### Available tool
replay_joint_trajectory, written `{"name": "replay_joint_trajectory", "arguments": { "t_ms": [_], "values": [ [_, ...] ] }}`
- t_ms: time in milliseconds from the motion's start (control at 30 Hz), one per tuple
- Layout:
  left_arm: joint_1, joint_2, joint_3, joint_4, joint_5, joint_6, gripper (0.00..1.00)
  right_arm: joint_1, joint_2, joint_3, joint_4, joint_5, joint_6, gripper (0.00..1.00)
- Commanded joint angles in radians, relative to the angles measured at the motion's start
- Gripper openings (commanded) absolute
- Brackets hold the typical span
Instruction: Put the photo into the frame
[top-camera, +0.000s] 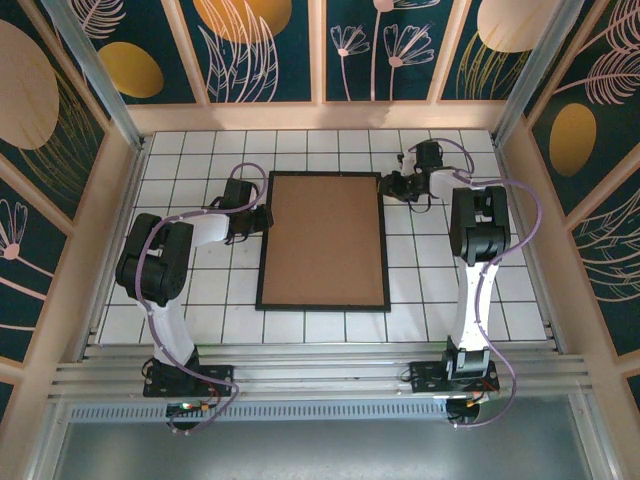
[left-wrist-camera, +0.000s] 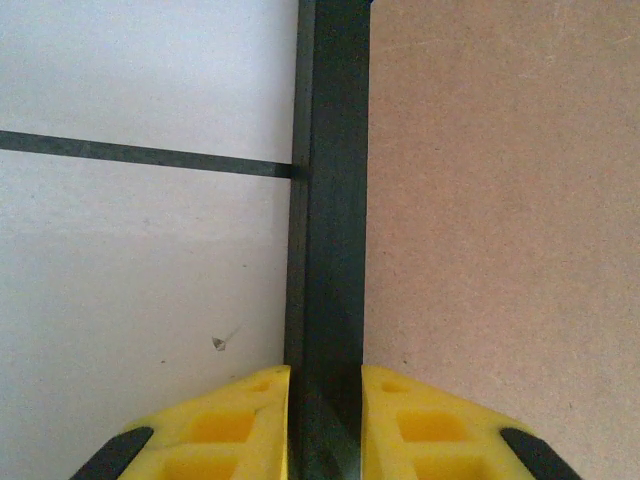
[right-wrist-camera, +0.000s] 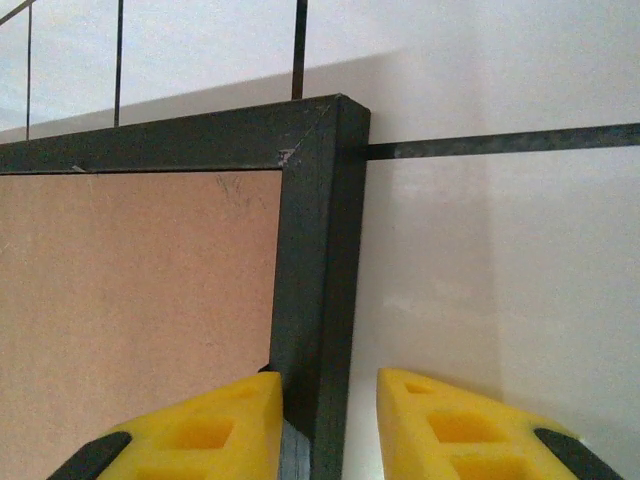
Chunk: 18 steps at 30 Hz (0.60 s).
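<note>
The black frame (top-camera: 322, 306) lies flat in the middle of the tiled table with a brown backing board (top-camera: 325, 240) filling it. The photo is hidden. My left gripper (top-camera: 262, 218) is at the frame's left rail; in the left wrist view it (left-wrist-camera: 325, 400) is shut on that rail (left-wrist-camera: 330, 200), both yellow pads pressed to it. My right gripper (top-camera: 388, 185) is at the far right corner. In the right wrist view it (right-wrist-camera: 330, 410) straddles the right rail (right-wrist-camera: 315, 260), its left pad (right-wrist-camera: 220, 420) against the rail and its right pad (right-wrist-camera: 440, 420) standing clear of it.
White tiles with dark grout surround the frame (top-camera: 450, 290). Wooden walls with patterned panels close in the far side and both flanks (top-camera: 320, 115). A metal rail (top-camera: 320, 375) runs along the near edge at the arm bases.
</note>
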Motion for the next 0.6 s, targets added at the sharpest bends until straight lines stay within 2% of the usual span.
{"name": "replay_joint_trajectory", "arguments": {
  "t_ms": [0,567],
  "values": [
    [-0.002,-0.01,-0.008,-0.053,-0.016,0.017,0.23,-0.004,0.034,0.031,-0.041,-0.005,0.006,0.31],
    [-0.003,0.001,-0.002,-0.052,-0.002,0.022,0.23,0.045,0.067,0.065,-0.113,0.071,0.001,0.35]
  ]
}}
